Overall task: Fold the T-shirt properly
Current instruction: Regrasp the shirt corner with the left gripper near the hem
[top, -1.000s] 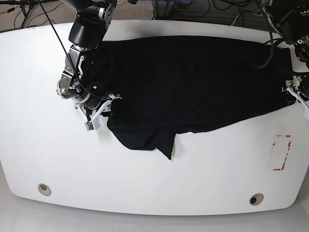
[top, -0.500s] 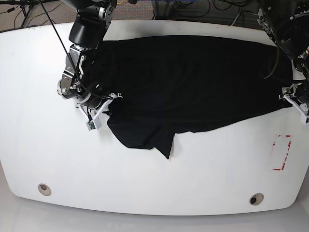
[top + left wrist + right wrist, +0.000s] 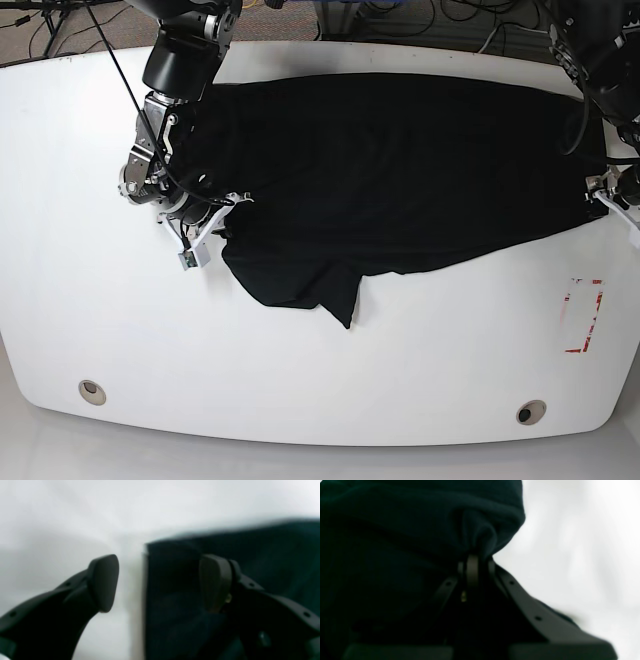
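One black T-shirt (image 3: 400,170) lies on one white table (image 3: 90,300), attended by two robot arms, each ending in a single gripper: the right gripper (image 3: 205,232) and the left gripper (image 3: 612,195). The tabletop carries two round holes, one near each front corner (image 3: 92,391) (image 3: 531,412), and one red-and-white marking (image 3: 583,315). Several dark cables (image 3: 60,25) cross the floor behind the table, though their exact number cannot be told.

From my feed, a white desk (image 3: 400,380) with rounded corners, two round grommet holes (image 3: 92,391) near its front edge, red tape marks (image 3: 584,315) at right, cables (image 3: 420,20) on carpeted floor behind
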`<state>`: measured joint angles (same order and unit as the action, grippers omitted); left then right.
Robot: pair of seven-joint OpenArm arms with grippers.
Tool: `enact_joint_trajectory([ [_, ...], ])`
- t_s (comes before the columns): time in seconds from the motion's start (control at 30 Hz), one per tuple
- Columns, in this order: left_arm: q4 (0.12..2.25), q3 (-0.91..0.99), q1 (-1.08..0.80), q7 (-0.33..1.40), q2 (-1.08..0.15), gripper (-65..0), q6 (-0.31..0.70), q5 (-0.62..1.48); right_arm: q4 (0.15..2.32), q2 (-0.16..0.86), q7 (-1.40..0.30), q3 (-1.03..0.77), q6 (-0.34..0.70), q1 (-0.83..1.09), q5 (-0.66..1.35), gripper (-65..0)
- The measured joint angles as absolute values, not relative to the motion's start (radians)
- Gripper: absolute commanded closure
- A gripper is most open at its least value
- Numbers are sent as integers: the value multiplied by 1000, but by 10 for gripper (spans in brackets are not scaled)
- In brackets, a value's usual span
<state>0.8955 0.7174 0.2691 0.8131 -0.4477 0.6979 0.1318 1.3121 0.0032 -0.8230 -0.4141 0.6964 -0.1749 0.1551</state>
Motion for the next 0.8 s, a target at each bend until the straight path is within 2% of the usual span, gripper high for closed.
enact_joint_trajectory([
  [0.2,849,718,281,795,-461,-461,700,139,1312,3,-823,-414,696,-174,156,-3],
  [0.3,841,721,284,788,-458,-403,699,142,1312,3,-823,-414,696,-175,156,-3],
  [0.4,844,722,293,784,-442,-262,689,134,1312,4,-823,-414,696,-174,157,-3],
  [0.53,843,720,302,780,-419,-18,691,143,1312,3,-823,-414,696,-174,157,-2],
  [0.57,843,719,302,780,-415,0,693,143,1312,3,-823,-414,696,-174,157,0],
  [0.8,894,657,299,803,-410,0,695,133,1377,3,-849,-414,696,-162,148,0],
])
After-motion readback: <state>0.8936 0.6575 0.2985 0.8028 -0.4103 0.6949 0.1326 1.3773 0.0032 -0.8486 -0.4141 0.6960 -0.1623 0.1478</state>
